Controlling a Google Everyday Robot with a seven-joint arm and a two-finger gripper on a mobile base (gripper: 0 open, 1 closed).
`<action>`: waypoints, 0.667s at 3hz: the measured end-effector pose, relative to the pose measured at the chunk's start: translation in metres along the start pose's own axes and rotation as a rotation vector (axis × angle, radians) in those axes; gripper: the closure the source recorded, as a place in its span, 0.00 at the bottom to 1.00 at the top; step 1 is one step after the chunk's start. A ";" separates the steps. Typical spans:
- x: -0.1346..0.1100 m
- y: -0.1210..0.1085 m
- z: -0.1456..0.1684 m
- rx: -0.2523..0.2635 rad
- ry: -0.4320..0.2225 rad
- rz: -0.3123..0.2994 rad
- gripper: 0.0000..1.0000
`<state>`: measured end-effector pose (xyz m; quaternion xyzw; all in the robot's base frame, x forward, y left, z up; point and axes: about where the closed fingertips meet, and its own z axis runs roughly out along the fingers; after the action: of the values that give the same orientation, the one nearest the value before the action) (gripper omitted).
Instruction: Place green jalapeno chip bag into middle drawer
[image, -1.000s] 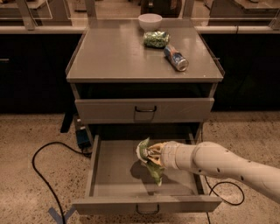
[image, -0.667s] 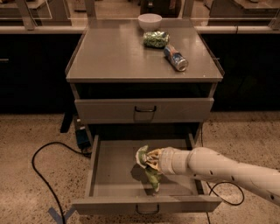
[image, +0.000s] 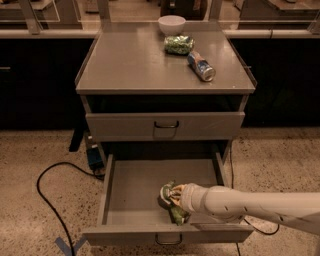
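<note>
The middle drawer (image: 134, 189) is pulled open, a wide grey tray with a small dark loop handle (image: 168, 240) on its front. My white arm reaches in from the right. My gripper (image: 171, 196) is low inside the drawer near its front middle. It is shut on the green jalapeno chip bag (image: 178, 215), a crumpled light-green and white bag that hangs down from the fingers to about the drawer floor. Whether the bag rests on the floor I cannot tell.
The drawer above (image: 165, 125) is shut. On the cabinet top stand a white bowl (image: 171, 24), a dark green shiny packet (image: 178, 44) and a lying soda can (image: 201, 66). A black cable (image: 47, 197) and a blue box (image: 94, 157) lie on the floor at left.
My gripper has moved down into the drawer, toward its front, with the bag in it. The things on the cabinet top have not moved.
</note>
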<state>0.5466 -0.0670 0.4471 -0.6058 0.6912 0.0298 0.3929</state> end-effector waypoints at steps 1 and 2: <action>0.019 -0.013 0.017 0.070 0.053 -0.026 1.00; 0.020 -0.019 0.017 0.092 0.059 -0.030 1.00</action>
<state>0.5730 -0.0797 0.4318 -0.5978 0.6941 -0.0259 0.4003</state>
